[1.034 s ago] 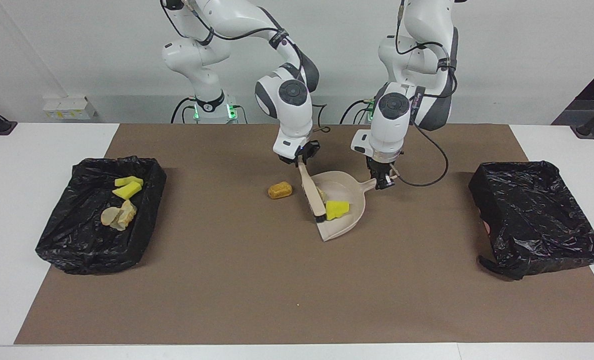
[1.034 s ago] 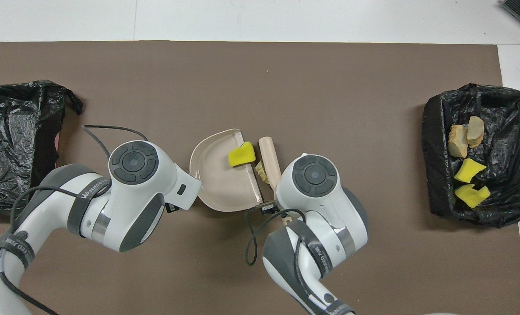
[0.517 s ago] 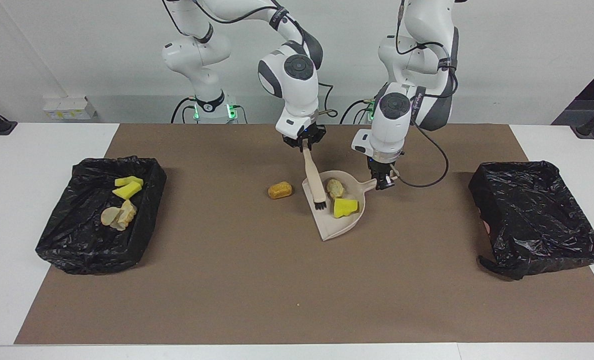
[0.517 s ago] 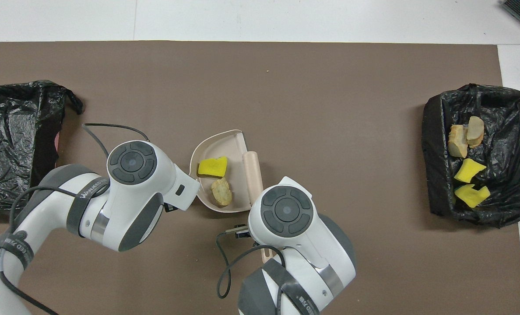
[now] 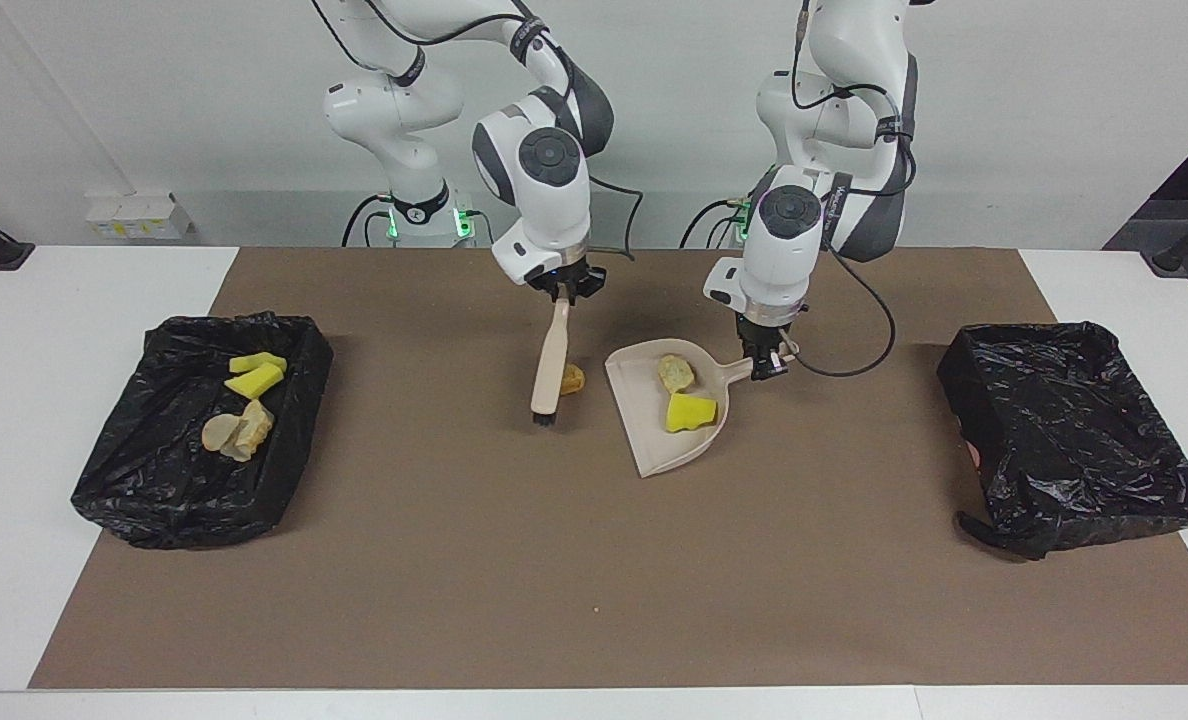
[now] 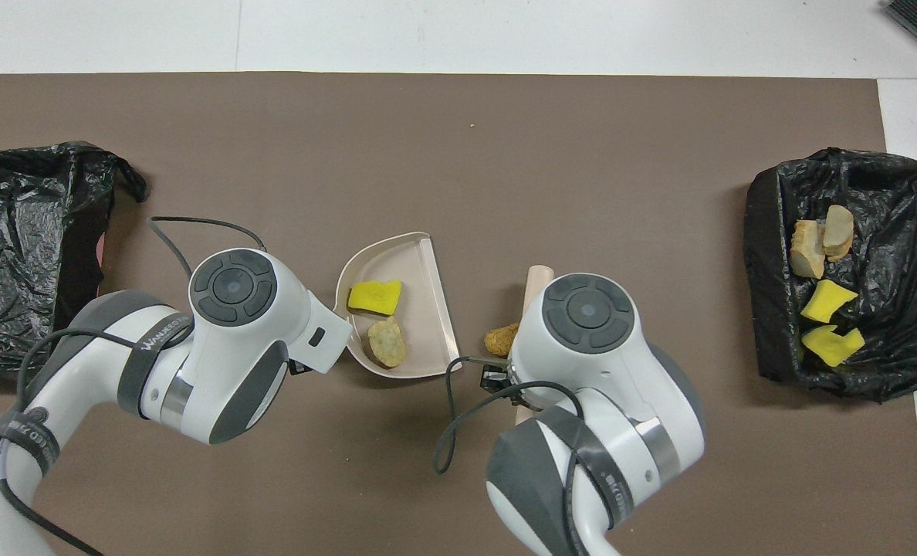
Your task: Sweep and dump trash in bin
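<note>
Beige dustpan (image 5: 689, 440), yellow sponge piece (image 5: 689, 411), golden-brown nugget (image 6: 500, 338), black-lined bins (image 5: 169, 470), brown mat (image 5: 594, 580)

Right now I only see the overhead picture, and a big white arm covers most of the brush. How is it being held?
Observer: The right pincer is shut on the top of the handle of the brush, which hangs almost upright.
Operator: Which end is down?
Observer: The black bristles, low by the mat; I cannot tell if they touch it.
Operator: And the dustpan?
Observer: The left pincer is shut on its handle.
</note>
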Tool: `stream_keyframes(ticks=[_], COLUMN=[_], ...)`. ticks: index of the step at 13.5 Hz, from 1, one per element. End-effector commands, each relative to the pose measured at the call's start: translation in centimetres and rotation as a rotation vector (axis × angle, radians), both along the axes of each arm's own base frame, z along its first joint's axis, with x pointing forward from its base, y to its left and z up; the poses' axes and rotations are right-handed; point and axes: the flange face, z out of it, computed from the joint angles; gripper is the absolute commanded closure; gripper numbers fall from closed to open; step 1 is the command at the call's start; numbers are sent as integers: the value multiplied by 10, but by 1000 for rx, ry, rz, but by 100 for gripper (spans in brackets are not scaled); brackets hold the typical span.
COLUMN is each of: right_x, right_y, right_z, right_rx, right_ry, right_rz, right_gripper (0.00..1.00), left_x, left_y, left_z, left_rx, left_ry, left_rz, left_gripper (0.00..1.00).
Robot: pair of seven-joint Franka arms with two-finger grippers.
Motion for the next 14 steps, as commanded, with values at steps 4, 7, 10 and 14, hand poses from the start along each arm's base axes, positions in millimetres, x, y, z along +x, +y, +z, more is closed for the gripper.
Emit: stream_keyframes(ticks=[4, 7, 10, 14], right_x=[-38, -43, -38, -24], right_y=[-23, 7, 48, 94], right_z=[-27, -50, -73, -48], right_rx=[-41, 7, 82, 173], right_ry=[-22, -38, -43, -69], right_rz=[-16, 63, 74, 101], right_gripper=[100, 100, 100, 100], left_x=[-6, -8, -8, -5], left_y=[6, 7, 7, 13], left_z=[-1, -3, -4, -4], left_rx=[2, 2, 1, 2], left_ry=[-7, -6, -7, -7], left_rz=[-17, -16, -18, 9], left_gripper=[100, 100, 100, 100])
